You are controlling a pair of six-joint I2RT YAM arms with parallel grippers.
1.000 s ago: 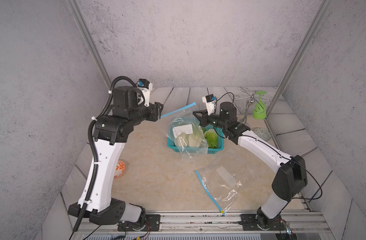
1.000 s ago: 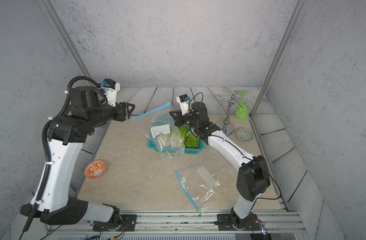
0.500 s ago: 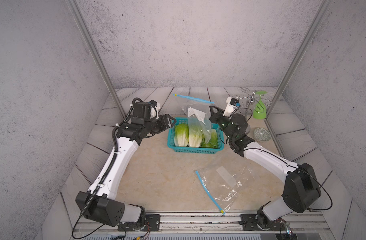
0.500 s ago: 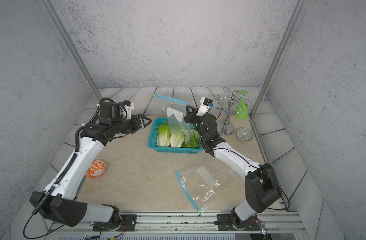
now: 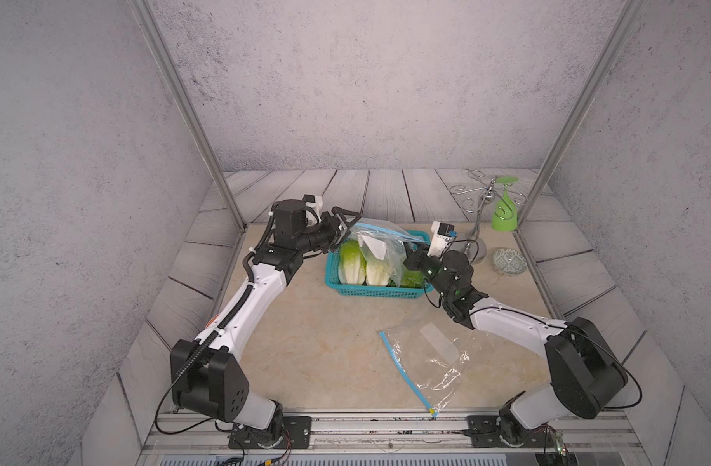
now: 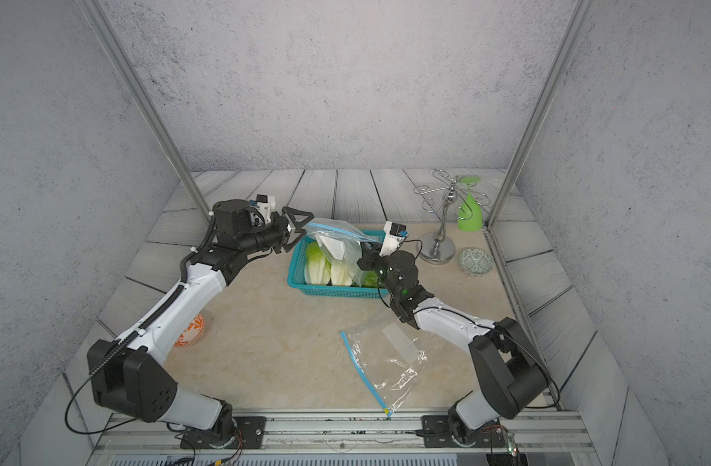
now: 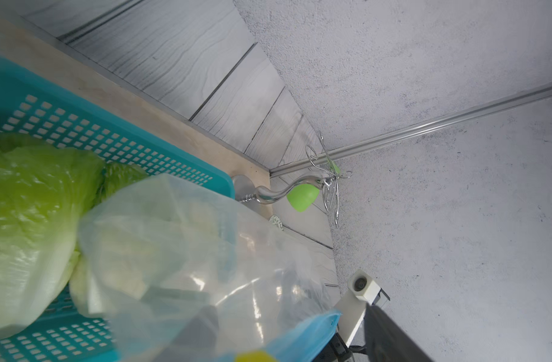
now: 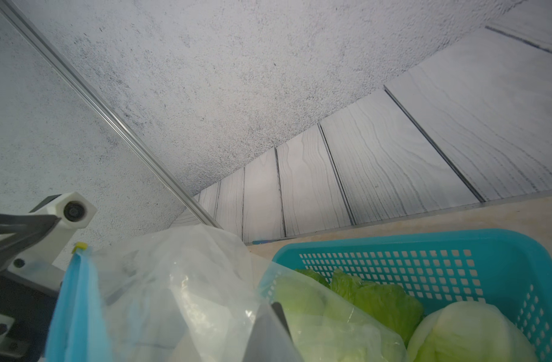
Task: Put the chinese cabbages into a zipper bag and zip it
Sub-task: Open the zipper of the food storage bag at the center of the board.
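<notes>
Cabbages (image 5: 351,266) sit in the basket (image 5: 370,291); my right claw (image 5: 407,260) pinches the zipper bag (image 5: 380,246) above them, left claw (image 5: 345,225) spread.

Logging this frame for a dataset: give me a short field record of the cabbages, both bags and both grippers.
cabbages: light-green chinese cabbages lying in the teal perforated plastic basket
raised bag: clear zipper bag with a blue zip strip, hanging over the basket
spare bag: second clear zipper bag, flat on the beige tabletop
left gripper: open, beside the raised bag's zip end
right gripper: shut on the raised bag
</notes>
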